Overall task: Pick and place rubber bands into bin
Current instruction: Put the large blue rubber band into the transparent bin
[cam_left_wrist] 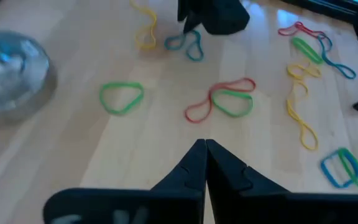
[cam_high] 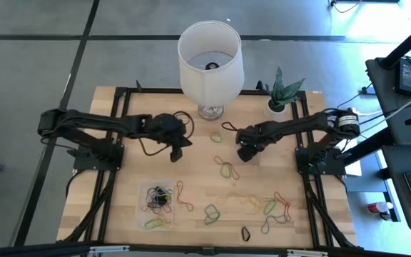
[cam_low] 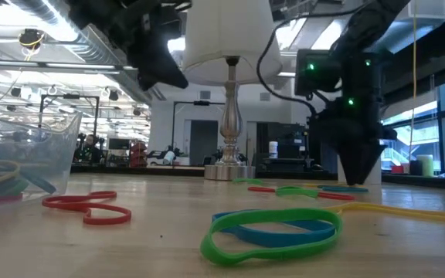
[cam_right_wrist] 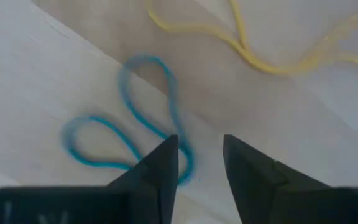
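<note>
The clear bin (cam_high: 143,194) stands near the table's front left and holds several rubber bands (cam_high: 160,201); in the low view its wall (cam_low: 62,147) shows at the left. More bands lie loose on the wood: a red and green pair (cam_high: 226,169), a green one (cam_high: 212,213), a black one (cam_high: 245,233). My right gripper (cam_right_wrist: 199,149) is open and points down at mid-table (cam_high: 245,153), right over one end of a blue band (cam_right_wrist: 129,124). My left gripper (cam_left_wrist: 205,149) is shut and empty, raised above the table (cam_high: 179,146). My right gripper points down with its fingers astride one end loop of the blue band (cam_right_wrist: 182,163), which lies flat on the table. One finger (cam_right_wrist: 163,165) covers that end. Whether it touches the band, I cannot tell.
A white lamp (cam_high: 210,61) stands at the table's far middle, its metal base (cam_low: 229,168) farther back than the right gripper and well to its left. A small potted plant (cam_high: 280,96) sits at the far right. A yellow band (cam_right_wrist: 247,53) lies just beyond the blue one.
</note>
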Available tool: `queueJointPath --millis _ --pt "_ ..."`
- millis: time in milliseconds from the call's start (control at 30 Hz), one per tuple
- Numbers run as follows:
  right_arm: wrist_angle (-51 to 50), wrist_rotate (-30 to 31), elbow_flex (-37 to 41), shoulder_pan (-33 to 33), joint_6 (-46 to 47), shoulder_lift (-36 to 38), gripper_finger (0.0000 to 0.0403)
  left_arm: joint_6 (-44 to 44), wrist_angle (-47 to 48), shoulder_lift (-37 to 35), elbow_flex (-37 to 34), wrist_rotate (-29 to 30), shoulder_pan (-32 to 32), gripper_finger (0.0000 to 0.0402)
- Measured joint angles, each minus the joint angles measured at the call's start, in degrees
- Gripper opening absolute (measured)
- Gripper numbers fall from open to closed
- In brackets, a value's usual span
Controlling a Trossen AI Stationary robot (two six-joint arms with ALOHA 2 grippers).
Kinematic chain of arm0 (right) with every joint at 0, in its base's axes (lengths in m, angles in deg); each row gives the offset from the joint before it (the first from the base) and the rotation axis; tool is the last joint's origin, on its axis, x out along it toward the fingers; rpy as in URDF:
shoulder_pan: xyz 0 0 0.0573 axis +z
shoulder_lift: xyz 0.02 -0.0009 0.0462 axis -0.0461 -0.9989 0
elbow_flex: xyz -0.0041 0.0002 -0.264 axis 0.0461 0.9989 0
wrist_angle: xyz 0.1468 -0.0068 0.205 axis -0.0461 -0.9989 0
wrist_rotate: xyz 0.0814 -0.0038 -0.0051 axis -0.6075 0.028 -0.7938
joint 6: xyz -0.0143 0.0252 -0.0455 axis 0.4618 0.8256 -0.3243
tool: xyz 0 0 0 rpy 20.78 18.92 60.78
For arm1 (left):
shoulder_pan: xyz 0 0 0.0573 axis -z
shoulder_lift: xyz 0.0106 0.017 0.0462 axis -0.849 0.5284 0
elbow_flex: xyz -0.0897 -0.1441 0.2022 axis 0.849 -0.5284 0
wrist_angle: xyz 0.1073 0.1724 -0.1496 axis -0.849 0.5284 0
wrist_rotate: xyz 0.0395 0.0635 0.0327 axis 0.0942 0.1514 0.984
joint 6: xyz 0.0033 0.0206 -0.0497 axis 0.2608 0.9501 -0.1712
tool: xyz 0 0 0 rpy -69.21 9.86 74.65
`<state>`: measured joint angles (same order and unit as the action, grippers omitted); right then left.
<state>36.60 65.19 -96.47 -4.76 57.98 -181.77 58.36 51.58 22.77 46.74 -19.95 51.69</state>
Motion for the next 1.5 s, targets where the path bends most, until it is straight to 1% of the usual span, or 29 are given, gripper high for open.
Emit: queueJointPath --millis 167,267,333,433,467,500,567,667,767,900,1033,1100,1167,1267,1333,1400,1500 --pt "3.52 -2.09 3.16 0.06 -2.83 -0.84 0.0131 -5.33 -0.55 -1.7 -2.17 -0.09 0.69 0.0003" --pt "5.07 -1.66 4.51 0.89 -2.83 -0.63 0.0118 -5.44 -0.38 -1.69 -2.77 -0.1 1.55 0.0005" --pt "4.75 -1.58 4.63 1.7 -3.41 -0.4 0.0092 -3.49 -0.38 -1.69 -2.87 -0.15 2.29 0.0003" --pt "5.3 -0.2 5.03 3.69 -4.48 0.28 0.0032 1.36 -0.39 -1.69 -2.87 -0.02 3.57 0.0002" --pt "5.35 0.56 5.19 4.46 -4.53 0.69 0.0017 2.74 -0.41 -1.69 -2.87 0.03 3.98 0.0002" --pt "5.51 1.17 5.36 5.09 -4.57 1.0 0.0011 3.73 -0.4 -1.69 -2.87 -0.03 4.53 0.0003" --pt "6.19 1.66 5.42 6.21 -4.58 1.8 0.0012 4.31 -0.64 -1.69 -2.87 -0.17 5.52 0.0003" --pt "6.89 1.21 5.61 8.03 -4.29 2.95 0.0008 1.93 -0.85 -1.69 -2.87 -0.31 6.91 0.0001" --pt "7.82 -1.44 5.68 10.28 -3.84 4.61 0.0003 -0.89 -0.85 -1.67 -2.87 -0.28 8.14 0.0003" --pt "8.04 -0.22 5.66 13.85 0.2 7.53 0.0002 -1.5 -0.83 -1.67 -2.87 -0.1 9.14 0.0002" --pt "10.6 0.08 5.59 18.97 5.58 11.28 0.0002 -1.47 -0.74 -1.67 -2.87 0.07 10.1 0.0002" --pt "12.19 1.67 5.31 21.65 8.55 13.22 0.0002 0.39 -0.13 -1.67 -2.87 -0.28 10.66 0.0003" --pt "12.02 4.36 3.43 24.58 12.25 14.0 0.0001 3.94 0.6 -1.73 -2.88 -0.31 11.37 0.0002" --pt "9.47 8.8 -1.92 28.75 16.34 12.93 0.0001 7.61 0.32 -3.24 -4.31 -0.31 12.09 0.0002" --pt "8.23 13.0 -6.63 30.74 18.67 10.42 0.0001 9.45 0.1 -5.37 -6.41 -0.36 12.04 0.0002" --pt "6.45 15.91 -11.82 31.88 19.81 6.87 0.0001 10.59 -0.9 -8.73 -9.4 -0.39 11.51 0.0002" --pt "5.59 16.84 -21.0 32.16 19.27 -0.23 0.0001 11.12 -1.17 -14.82 -13.79 -0.42 10.75 0.0002"
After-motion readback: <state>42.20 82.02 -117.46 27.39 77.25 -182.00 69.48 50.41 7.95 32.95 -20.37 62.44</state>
